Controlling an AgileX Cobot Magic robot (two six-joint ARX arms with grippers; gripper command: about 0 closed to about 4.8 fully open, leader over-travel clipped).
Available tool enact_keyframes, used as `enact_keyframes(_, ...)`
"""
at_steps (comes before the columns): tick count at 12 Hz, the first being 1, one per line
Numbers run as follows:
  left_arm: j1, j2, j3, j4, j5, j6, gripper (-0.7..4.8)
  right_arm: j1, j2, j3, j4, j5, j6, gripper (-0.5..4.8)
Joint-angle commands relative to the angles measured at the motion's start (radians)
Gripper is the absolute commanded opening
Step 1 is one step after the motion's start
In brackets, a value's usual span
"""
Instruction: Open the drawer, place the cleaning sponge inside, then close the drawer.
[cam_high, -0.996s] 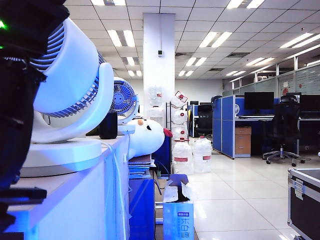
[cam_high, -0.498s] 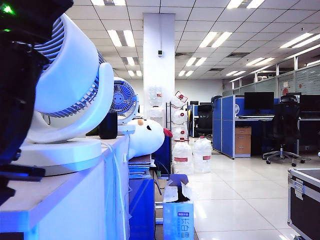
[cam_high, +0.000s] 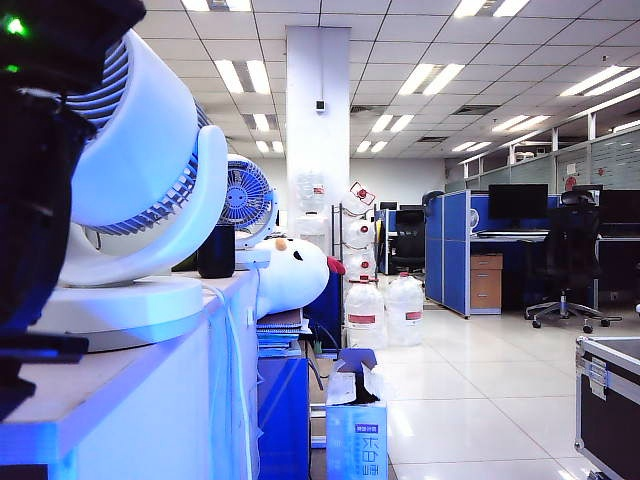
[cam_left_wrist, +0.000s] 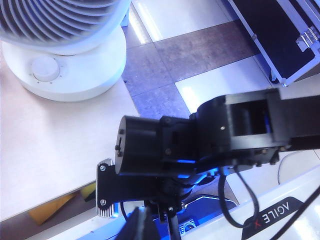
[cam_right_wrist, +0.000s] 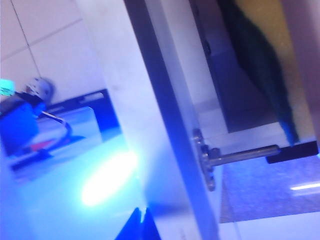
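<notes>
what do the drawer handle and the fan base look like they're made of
The drawer handle looks like metal with a dull silver finish: a thin straight bar on a round mount, catching a soft sheen. The view is blurred, so silver-painted plastic stays possible. The fan base looks like moulded white plastic, smooth and semi-gloss, with rounded edges and a matching round knob.

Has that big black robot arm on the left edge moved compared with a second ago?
Yes. The black arm has risen against the white fan, uncovering more of the fan's base.
</notes>
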Motion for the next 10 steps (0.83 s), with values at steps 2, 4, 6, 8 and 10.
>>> enact_keyframes(2,0.000,0.000,0.002,0.004,0.002,0.003,-0.05,0.002,0.012,0.003,-0.009,0.015,-0.044,-0.06)
enact_keyframes(4,0.000,0.000,0.002,0.004,0.002,0.003,-0.05,0.002,0.014,0.003,-0.013,0.042,-0.059,-0.06)
enact_keyframes(6,0.000,0.000,0.002,0.004,0.002,0.003,-0.05,0.001,0.014,0.003,-0.003,0.106,-0.062,-0.06)
enact_keyframes(8,0.000,0.000,0.002,0.004,0.002,0.003,-0.05,0.002,0.018,0.003,0.018,0.129,-0.070,-0.05)
enact_keyframes(10,0.000,0.000,0.002,0.003,0.002,0.003,-0.05,0.001,0.032,0.003,0.039,0.150,-0.071,-0.06)
